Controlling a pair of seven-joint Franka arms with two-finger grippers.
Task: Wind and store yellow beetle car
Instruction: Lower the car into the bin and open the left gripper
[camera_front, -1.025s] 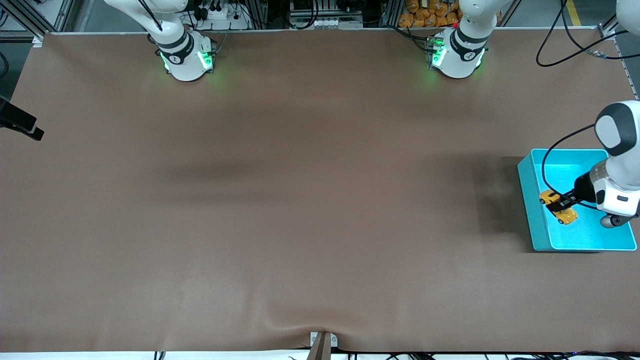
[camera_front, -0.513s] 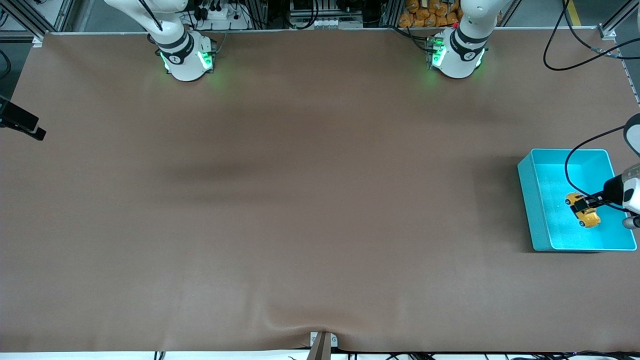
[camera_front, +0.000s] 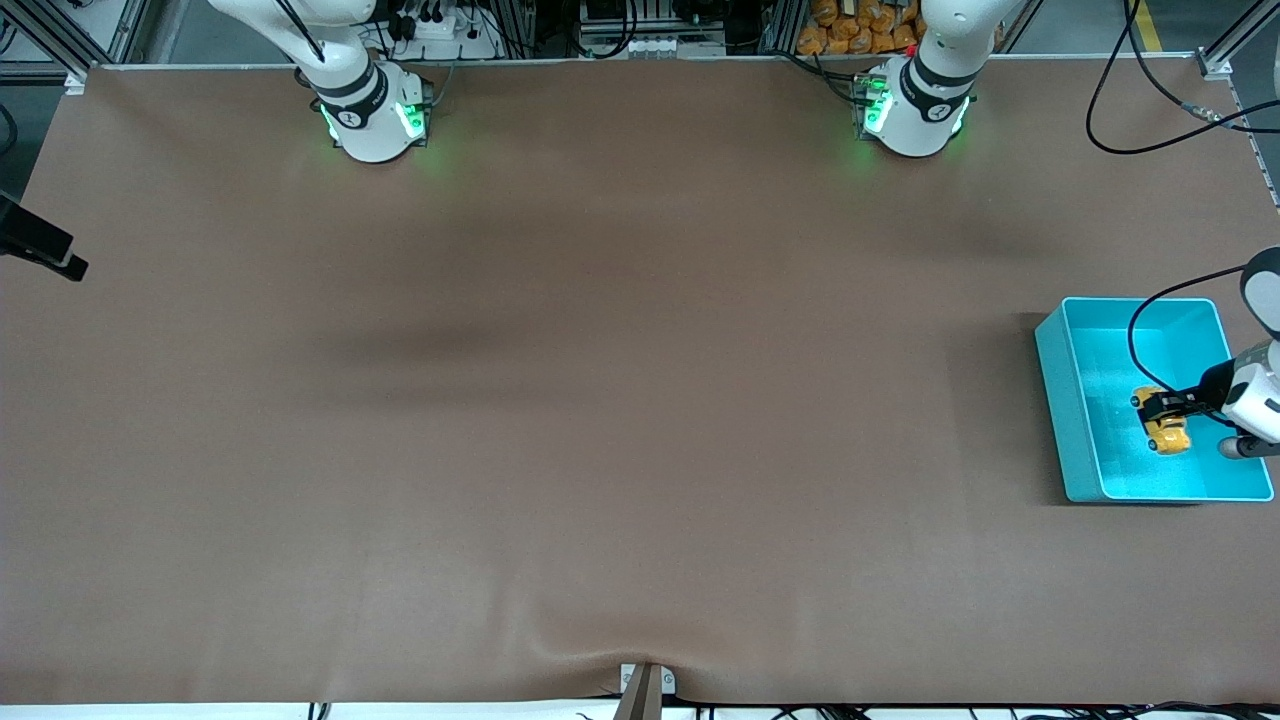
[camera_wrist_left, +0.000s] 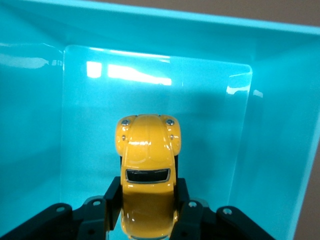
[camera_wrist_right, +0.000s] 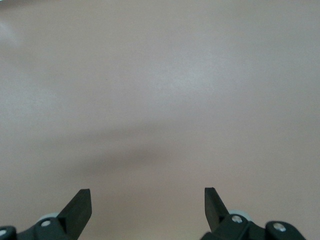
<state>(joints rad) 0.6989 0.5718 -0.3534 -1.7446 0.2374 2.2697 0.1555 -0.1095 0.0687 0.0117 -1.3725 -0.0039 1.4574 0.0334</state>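
Brown table (camera_front: 600, 400), turquoise bin (camera_front: 1062, 400), left gripper (camera_front: 1165, 407) clamped on yellow beetle car (camera_front: 1167, 434), right gripper (camera_wrist_right: 147, 205) apart

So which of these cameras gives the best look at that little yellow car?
The left wrist view: the yellow beetle car fills the middle of it, clamped between the left gripper fingers inside the turquoise bin. The front view shows it only as a tiny yellow speck in the bin. The right wrist view shows only bare table.

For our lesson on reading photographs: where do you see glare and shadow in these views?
Left wrist view: bright glare patches on the bin floor, past the toy car in the left gripper. Front view: soft dark shadows across the table. Right wrist view: faint shadow band on the table.
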